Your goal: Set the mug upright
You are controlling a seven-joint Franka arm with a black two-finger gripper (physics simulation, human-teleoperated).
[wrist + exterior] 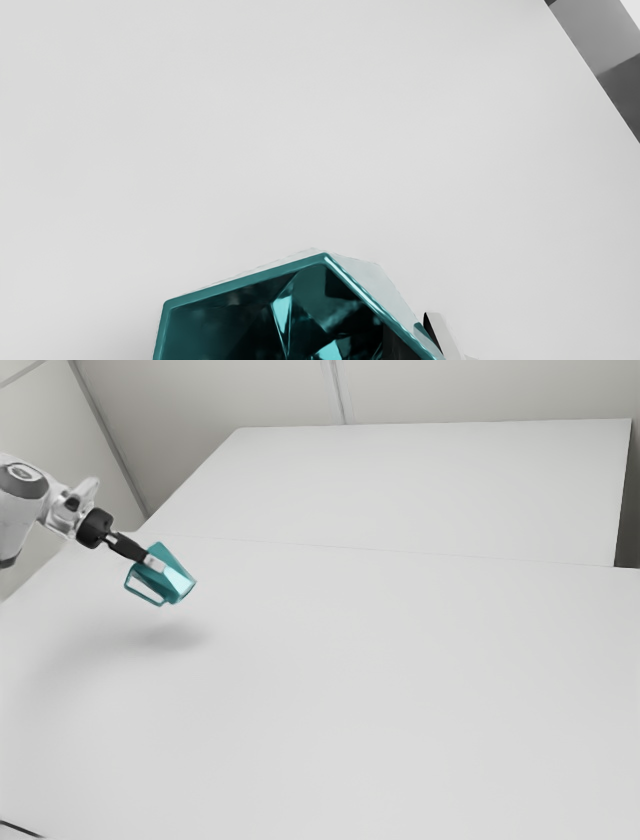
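Gripping the faceted teal mug (178, 586) by its wall, the black jaws pinch it near the rim (245, 279): one finger (442, 334) stands outside the wall and the other reaches down inside the mouth. The mug hangs in the air over the plain white desk (400, 690), toward the exterior view's left, with a soft shadow (170, 636) spread on the surface beneath it and a gap between.

As I judge it, the task is partly done. The grasp is made and the mug is up off the desk, but it is tilted, neither standing nor resting on its base. What remains is to turn it the rest of the way upright, lower it until the base sits flat, then let go and back away.

The mouth faces up and back toward the hand, while the base points down and away, toward the exterior view's right. The long axis runs on a slant between those two, well off vertical. The angular loop handle (143, 598) sits on the lower side of the body, so it could probably meet the desk first if the mug came down without more turning.
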